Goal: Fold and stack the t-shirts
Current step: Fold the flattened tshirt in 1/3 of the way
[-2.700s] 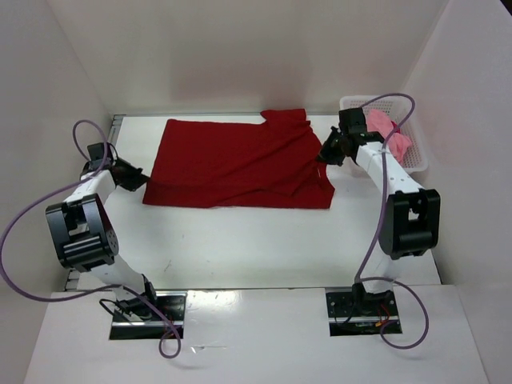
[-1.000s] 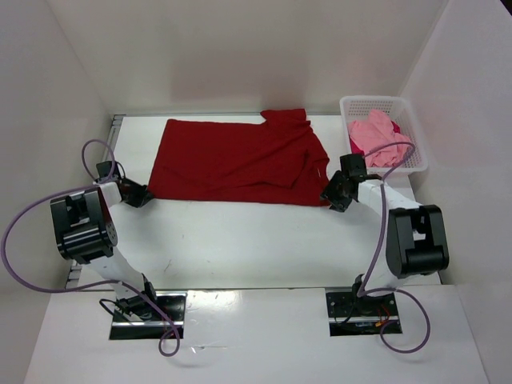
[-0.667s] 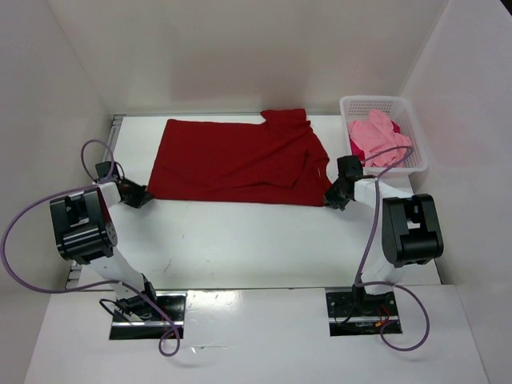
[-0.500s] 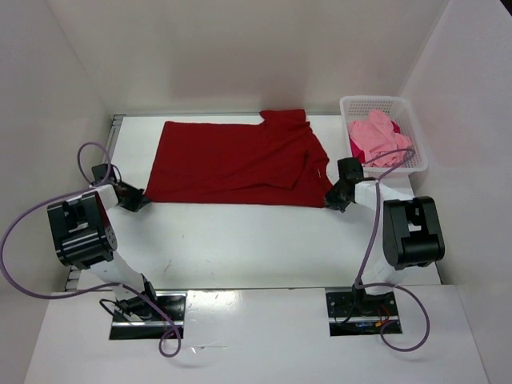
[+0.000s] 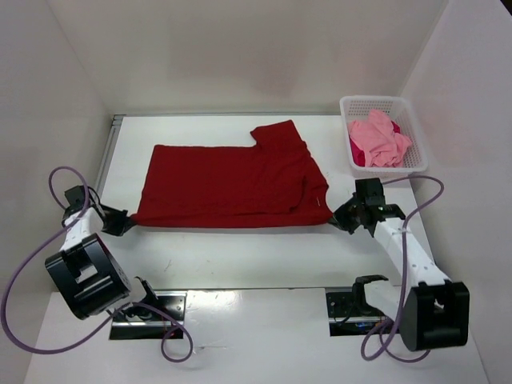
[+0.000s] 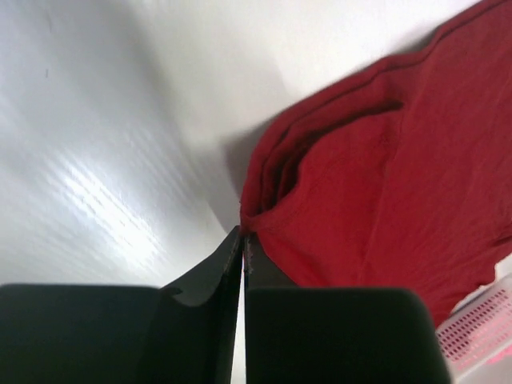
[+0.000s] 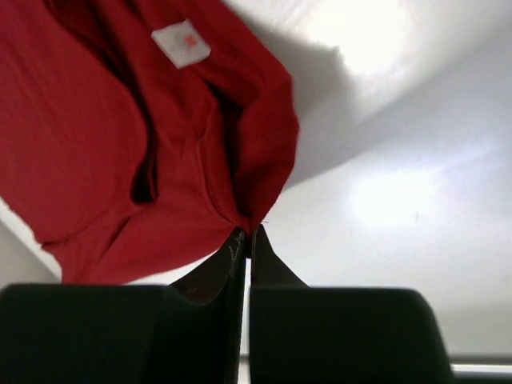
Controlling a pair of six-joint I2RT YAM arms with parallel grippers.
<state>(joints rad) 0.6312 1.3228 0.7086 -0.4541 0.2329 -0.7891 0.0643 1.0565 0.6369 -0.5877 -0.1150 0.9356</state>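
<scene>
The dark red t-shirt [image 5: 228, 180] lies spread flat across the middle of the table, one sleeve sticking out at the back. My left gripper [image 5: 122, 222] is shut on its near left corner [image 6: 264, 210]. My right gripper [image 5: 336, 220] is shut on its near right corner [image 7: 256, 200], close to the white neck label [image 7: 182, 42]. The light pink t-shirt [image 5: 380, 138] lies crumpled in the white mesh basket [image 5: 416, 156] at the back right. A bit of the magenta-crimson t-shirt [image 5: 356, 150] shows beneath it.
White walls close in the table on the left, back and right. The two arm bases [image 5: 240, 308] sit at the near edge. Purple cables [image 5: 24, 264] loop beside each arm.
Both grippers have pulled the red shirt's near edge toward the front of the table. The whole shirt slid nearer and its near edge is drawn out straighter. Both arms swung outward and forward.
</scene>
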